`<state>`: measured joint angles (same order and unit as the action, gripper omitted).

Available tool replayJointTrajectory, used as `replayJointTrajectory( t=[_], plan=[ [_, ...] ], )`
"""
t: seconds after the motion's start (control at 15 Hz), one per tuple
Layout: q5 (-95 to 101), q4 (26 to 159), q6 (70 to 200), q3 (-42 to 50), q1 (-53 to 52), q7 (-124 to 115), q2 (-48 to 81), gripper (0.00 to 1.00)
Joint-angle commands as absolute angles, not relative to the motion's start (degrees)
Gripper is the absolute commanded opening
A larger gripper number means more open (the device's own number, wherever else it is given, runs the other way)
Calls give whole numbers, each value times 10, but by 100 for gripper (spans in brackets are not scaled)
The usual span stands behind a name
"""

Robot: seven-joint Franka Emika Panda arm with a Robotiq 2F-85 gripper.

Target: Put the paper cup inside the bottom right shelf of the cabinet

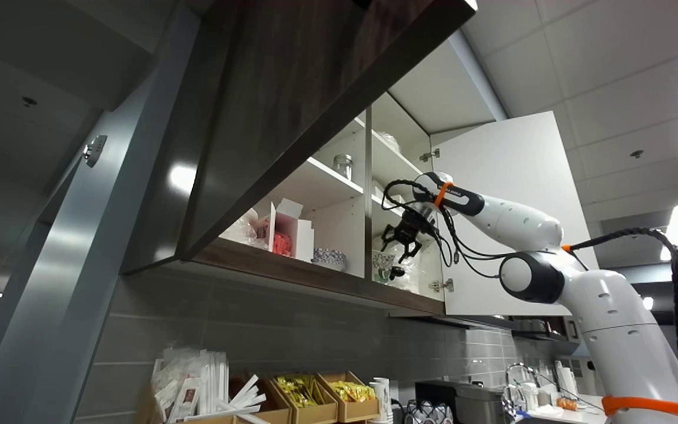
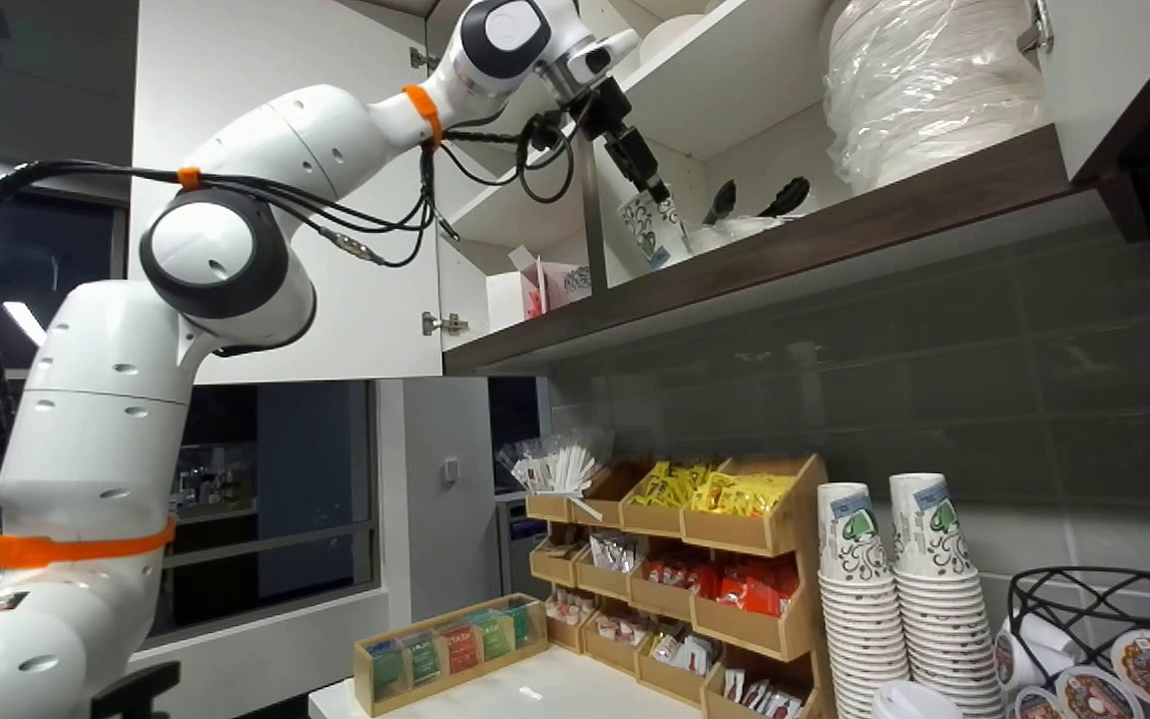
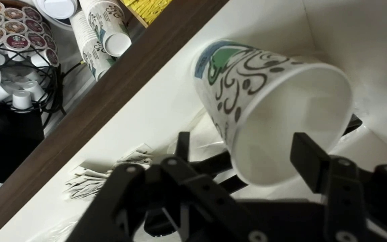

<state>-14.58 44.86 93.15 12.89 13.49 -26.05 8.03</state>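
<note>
A white paper cup [image 3: 233, 87] with brown swirls and a green mark stands on the white floor of the bottom right shelf [image 3: 160, 101], open end up; whether it leans slightly I cannot tell. It also shows in both exterior views [image 1: 381, 265] [image 2: 653, 230], right of the divider of the cabinet [image 1: 368, 194]. My gripper [image 3: 240, 144] is open, with wide-spread black fingers and nothing held. In an exterior view, the gripper [image 1: 399, 246] is just above the cup. In the wrist view one finger overlaps the cup's opening; whether it touches the rim I cannot tell.
Black-handled utensils [image 2: 785, 197] in plastic lie beside the cup, near wrapped plates [image 2: 934, 90]. Paper packets [image 3: 89, 181] lie on the shelf floor. A dark brown front edge [image 2: 864, 215] borders it. Open doors [image 1: 509, 218] flank the cabinet. Cup stacks [image 2: 864, 619] stand below.
</note>
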Motion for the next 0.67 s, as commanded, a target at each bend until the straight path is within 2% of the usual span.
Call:
replayJointTrajectory(
  t=[0.0,0.07,0.13,0.6],
  plan=[
    [-162,413,924,129,142,-267,111,60],
    [-163,411,920,129,142,-267,115,64],
    [-168,407,909,129,144,-270,119,64],
    [-235,356,841,111,180,-301,145,9]
  ],
)
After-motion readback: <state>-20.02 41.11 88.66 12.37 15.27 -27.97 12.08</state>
